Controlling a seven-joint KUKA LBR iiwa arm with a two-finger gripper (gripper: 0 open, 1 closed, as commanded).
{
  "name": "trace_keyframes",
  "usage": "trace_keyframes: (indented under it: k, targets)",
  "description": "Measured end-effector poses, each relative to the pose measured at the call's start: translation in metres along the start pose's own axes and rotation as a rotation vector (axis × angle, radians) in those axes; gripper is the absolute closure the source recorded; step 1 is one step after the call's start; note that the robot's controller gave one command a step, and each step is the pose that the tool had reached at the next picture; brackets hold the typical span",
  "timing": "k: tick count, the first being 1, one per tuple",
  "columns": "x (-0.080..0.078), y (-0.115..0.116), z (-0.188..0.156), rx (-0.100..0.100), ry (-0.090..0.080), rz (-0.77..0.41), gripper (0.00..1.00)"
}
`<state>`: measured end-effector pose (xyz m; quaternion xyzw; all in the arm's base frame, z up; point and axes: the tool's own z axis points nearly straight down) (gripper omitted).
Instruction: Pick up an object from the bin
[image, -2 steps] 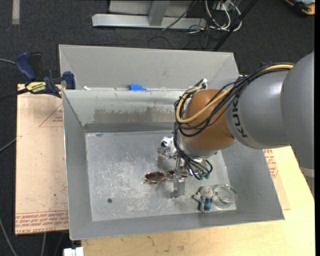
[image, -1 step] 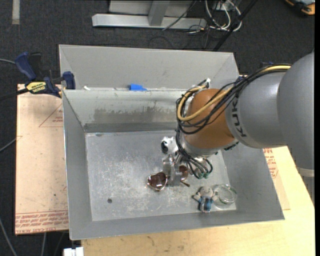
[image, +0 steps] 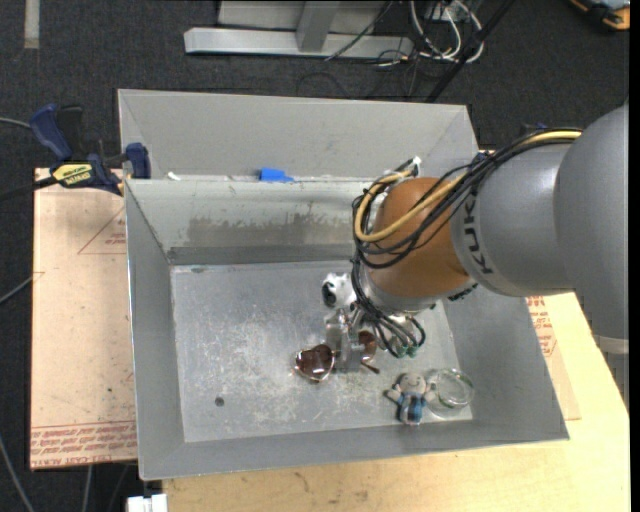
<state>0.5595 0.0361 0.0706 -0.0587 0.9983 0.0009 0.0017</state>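
Observation:
My gripper hangs low over the middle of the bin floor, its metal fingers reaching down beside a small dark brown rounded object that lies just to their left. A thin dark red piece shows right at the fingers. Whether the fingers touch either thing is hidden by the wrist. A small white and black round thing lies just behind the gripper. To the front right lie a small blue and grey figure and a clear round lid or cup.
The orange wrist cover and its cables hang over the bin's right half and hide the floor beneath. A small blue thing sits on the back wall's top edge. The left half of the floor is bare scuffed metal.

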Motion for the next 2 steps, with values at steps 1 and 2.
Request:
trace_keyframes:
  k: [1,2]
  targets:
    - [0.001,0.000,-0.004,0.000,0.005,0.000,1.00]
    - [0.003,0.000,-0.023,0.000,0.009,0.001,1.00]
